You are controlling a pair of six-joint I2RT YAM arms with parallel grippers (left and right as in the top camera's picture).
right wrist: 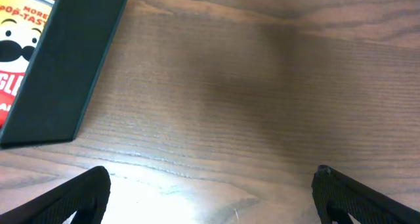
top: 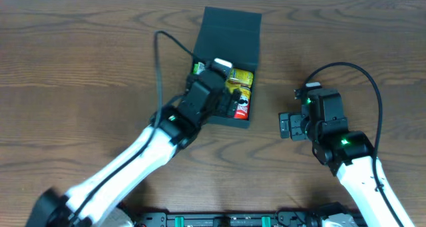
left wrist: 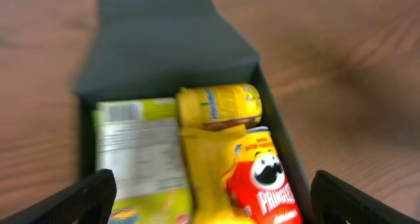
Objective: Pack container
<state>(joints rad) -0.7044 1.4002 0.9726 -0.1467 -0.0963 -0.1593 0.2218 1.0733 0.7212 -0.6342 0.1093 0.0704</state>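
- Your left fingers [left wrist: 92,198] are spread wide, with one tip at each lower corner of the left wrist view. Nothing is gripped between them.
- Directly below that gap is the open container [left wrist: 283,138], so the left fingers hang over its contents without closing on any of them.
- Inside the container, a red Pringles can [left wrist: 262,184] lies against the right wall. A yellow packet [left wrist: 220,106] sits beside and behind it, and a light-green carton [left wrist: 138,152] fills the left side. The left wrist view is blurred, so you cannot read the finer print.
- The lid [top: 231,30] is folded back flat on the table [top: 80,60], on the far side of the box.
- Your right fingers [right wrist: 79,198] are also wide apart and empty, with only bare wood grain between them.
- In the right wrist view, the container's dark outer wall [right wrist: 65,73] runs along the upper left corner, clear of the right fingers.
- From overhead, the container [top: 229,122] sits near the middle of the table. The left arm reaches in over its near edge, and the right fingers [top: 285,126] rest apart from it on its right.
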